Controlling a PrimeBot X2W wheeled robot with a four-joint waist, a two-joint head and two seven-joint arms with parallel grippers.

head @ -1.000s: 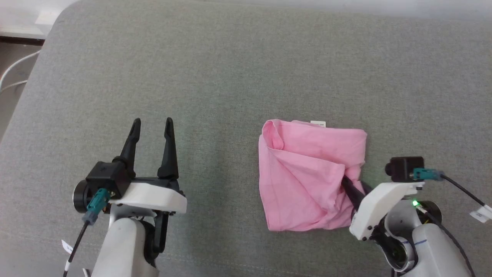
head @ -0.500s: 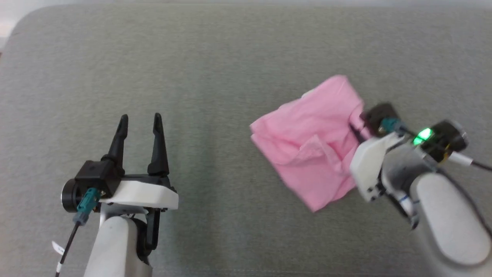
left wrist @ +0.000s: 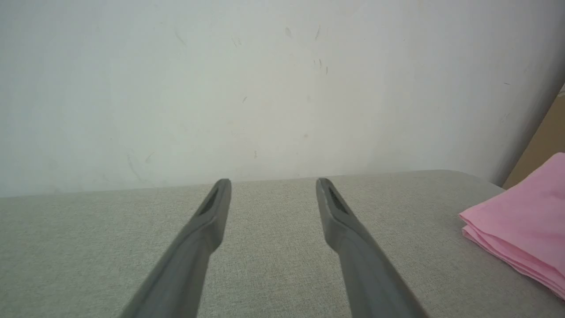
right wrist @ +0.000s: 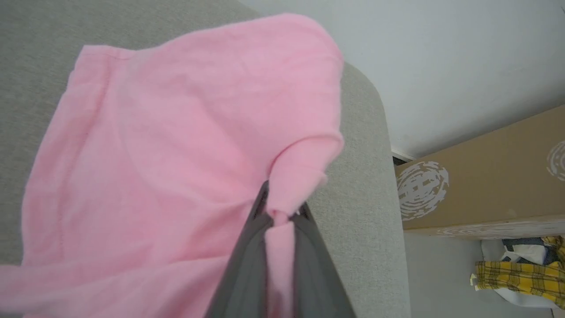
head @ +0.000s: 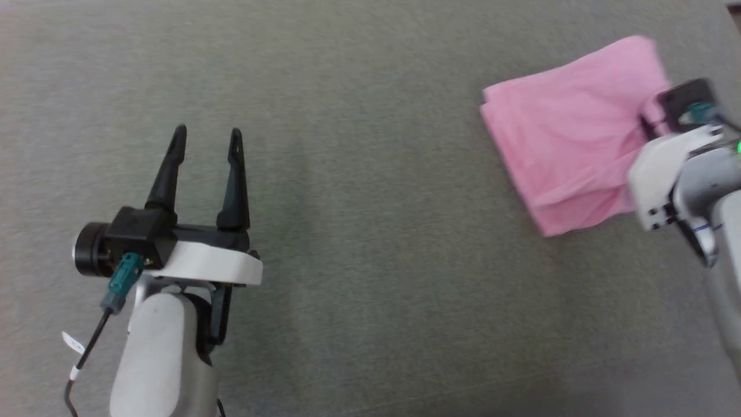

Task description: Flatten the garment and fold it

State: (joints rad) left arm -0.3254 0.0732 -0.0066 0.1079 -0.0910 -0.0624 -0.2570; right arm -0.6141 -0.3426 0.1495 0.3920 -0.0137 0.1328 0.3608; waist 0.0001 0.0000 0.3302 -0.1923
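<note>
The garment (head: 573,139) is a pink, loosely folded bundle at the upper right of the head view, its right side held up above the grey cushion (head: 370,231). My right gripper (head: 649,123) is shut on a bunched fold at its right edge. In the right wrist view the fingers (right wrist: 247,265) pinch a rolled fold of the garment (right wrist: 176,132), which spreads away to the left. My left gripper (head: 205,136) stands open over bare cushion at the left, well apart from the cloth. The left wrist view shows that gripper (left wrist: 273,185) with nothing between its fingers and the garment (left wrist: 525,225) at the right edge.
The cushion's rounded right edge (right wrist: 379,145) lies close beside the garment. Beyond it stands a cardboard box (right wrist: 485,176), with a yellow plaid cloth (right wrist: 521,274) on the floor. A white wall (left wrist: 265,88) rises behind the cushion.
My right gripper has closed on the garment and carried it away to the right and farther back. The head camera has also shifted. The left gripper stays open.
</note>
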